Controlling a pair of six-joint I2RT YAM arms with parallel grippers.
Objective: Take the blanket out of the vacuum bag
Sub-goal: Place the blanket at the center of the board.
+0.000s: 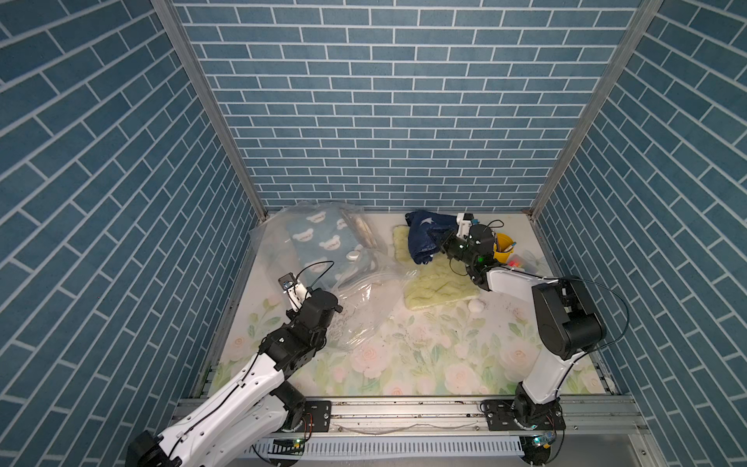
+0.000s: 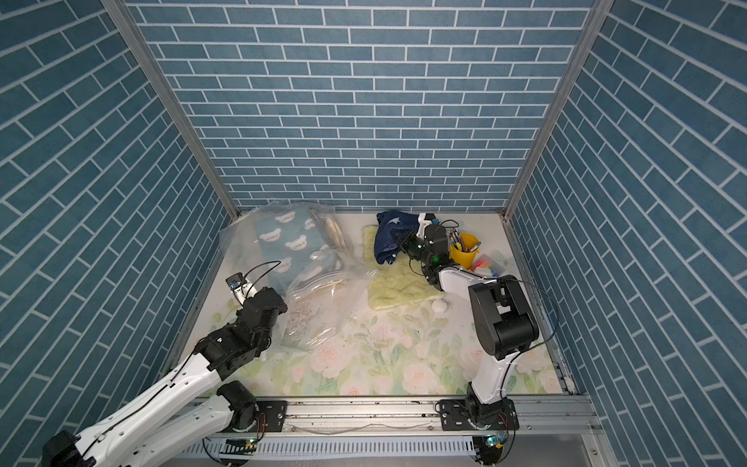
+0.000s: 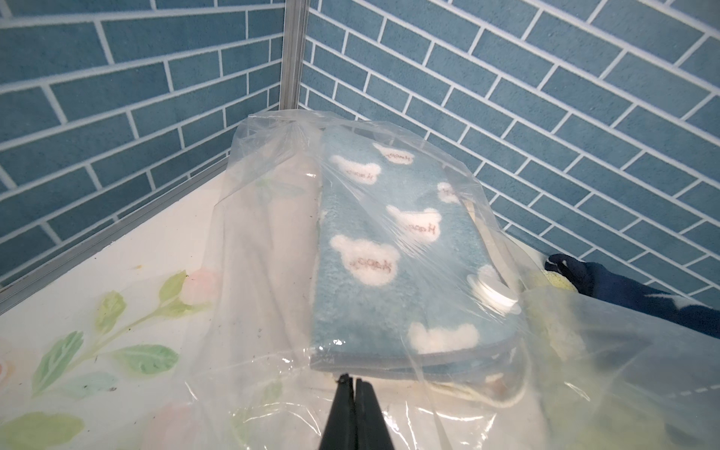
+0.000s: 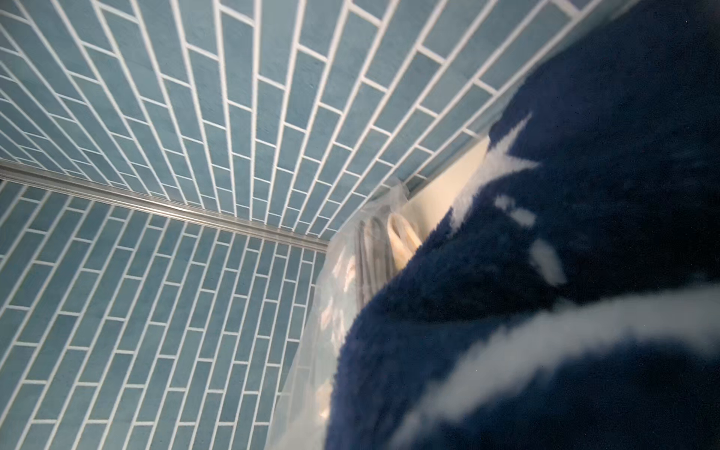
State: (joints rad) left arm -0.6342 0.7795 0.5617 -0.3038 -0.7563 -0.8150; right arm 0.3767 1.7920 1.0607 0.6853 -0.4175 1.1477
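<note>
Left end effector (image 3: 352, 383), pressed together, pinches the vacuum bag (image 1: 266, 238) at ten o'clock, bear blanket (image 1: 319, 242) inside. Right end effector (image 1: 439, 244) clamps a navy blanket (image 1: 420, 232) at one o'clock: extraction looks done; next, release it onto the table (image 1: 424, 364).

Setting: a robotics laboratory test cell. Indicators: printed blue brick-pattern wall panels (image 1: 388, 121) fixed in bare aluminium corner posts (image 1: 214, 121); a tabletop (image 1: 424, 356) covered by a floral print; arm base plates (image 1: 497, 416) bolted to an aluminium rail (image 1: 404, 412); a slotted cable duct (image 1: 384, 446) below the rail.
</note>
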